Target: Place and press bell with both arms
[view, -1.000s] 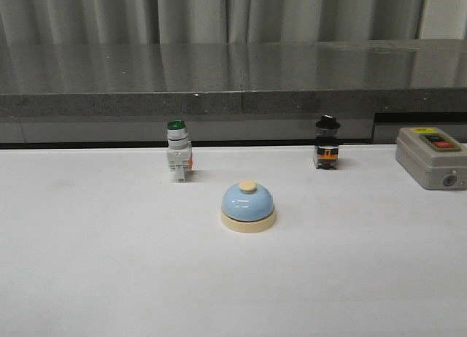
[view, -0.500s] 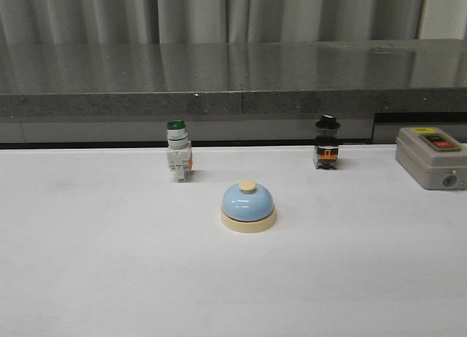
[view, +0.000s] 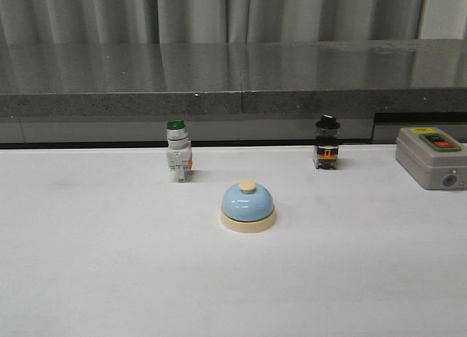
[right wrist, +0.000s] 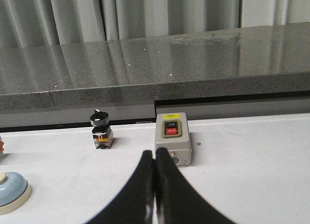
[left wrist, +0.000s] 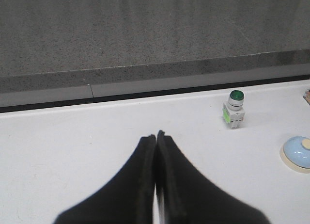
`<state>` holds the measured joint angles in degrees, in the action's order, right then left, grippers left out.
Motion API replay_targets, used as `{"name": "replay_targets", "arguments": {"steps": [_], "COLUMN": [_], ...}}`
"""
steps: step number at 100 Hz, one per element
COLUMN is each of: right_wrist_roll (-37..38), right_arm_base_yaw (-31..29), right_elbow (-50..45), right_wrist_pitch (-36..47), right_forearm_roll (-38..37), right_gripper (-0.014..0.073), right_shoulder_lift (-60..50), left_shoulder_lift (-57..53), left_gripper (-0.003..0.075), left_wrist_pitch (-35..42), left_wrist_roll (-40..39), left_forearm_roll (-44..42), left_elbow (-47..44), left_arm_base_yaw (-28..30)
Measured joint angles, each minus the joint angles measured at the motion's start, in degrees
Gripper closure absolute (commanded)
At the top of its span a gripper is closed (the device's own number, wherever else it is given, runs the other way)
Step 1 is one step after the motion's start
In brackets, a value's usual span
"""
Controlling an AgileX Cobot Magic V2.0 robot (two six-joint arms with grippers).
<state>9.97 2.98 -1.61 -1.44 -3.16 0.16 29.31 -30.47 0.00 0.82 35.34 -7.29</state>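
The light-blue bell point(view: 248, 205) with a cream base and cream button stands upright in the middle of the white table. It also shows at the edge of the left wrist view point(left wrist: 298, 153) and of the right wrist view point(right wrist: 11, 191). My left gripper point(left wrist: 156, 136) is shut and empty, well apart from the bell. My right gripper point(right wrist: 155, 152) is shut and empty, also well apart from the bell. Neither arm shows in the front view.
A green-capped white switch point(view: 178, 152) stands behind the bell to the left. A black-capped switch point(view: 327, 143) stands behind it to the right. A grey box with a red OFF button point(view: 432, 157) sits at the far right. A dark stone ledge point(view: 233, 78) runs along the back.
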Motion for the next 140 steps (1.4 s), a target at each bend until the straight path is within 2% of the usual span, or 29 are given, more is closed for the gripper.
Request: {"name": "replay_targets", "arguments": {"steps": [46, 66, 86, 96, 120, 140], "right_wrist_roll": [0.00, 0.00, 0.00, 0.00, 0.00, 0.00], "right_arm_base_yaw": [0.00, 0.00, 0.00, 0.00, 0.00, 0.00], "right_elbow": [0.00, 0.00, 0.00, 0.00, 0.00, 0.00], "right_wrist_pitch": [0.00, 0.00, 0.00, 0.00, 0.00, 0.00], "right_forearm_roll": [0.00, 0.00, 0.00, 0.00, 0.00, 0.00], "right_gripper": [0.0658, 0.0658, 0.0658, 0.0658, 0.0658, 0.0658], "right_shoulder_lift": [0.00, 0.00, 0.00, 0.00, 0.00, -0.10], "left_shoulder_lift": [0.00, -1.08, -5.56, -8.52, -16.63, -23.26], "left_gripper": [0.0741, 0.0741, 0.0741, 0.0741, 0.0741, 0.0741], "left_wrist_pitch": [1.93, 13.26, 29.02, 34.18, 36.93, 37.32], "left_wrist_roll": [0.00, 0.00, 0.00, 0.00, 0.00, 0.00], "left_forearm_roll": [0.00, -1.42, -2.17, -2.82, -3.67, -3.67], "left_elbow": [-0.21, -6.34, -18.79, -24.57, -34.25, -35.16], "left_arm_base_yaw": [0.00, 0.00, 0.00, 0.00, 0.00, 1.24]}}
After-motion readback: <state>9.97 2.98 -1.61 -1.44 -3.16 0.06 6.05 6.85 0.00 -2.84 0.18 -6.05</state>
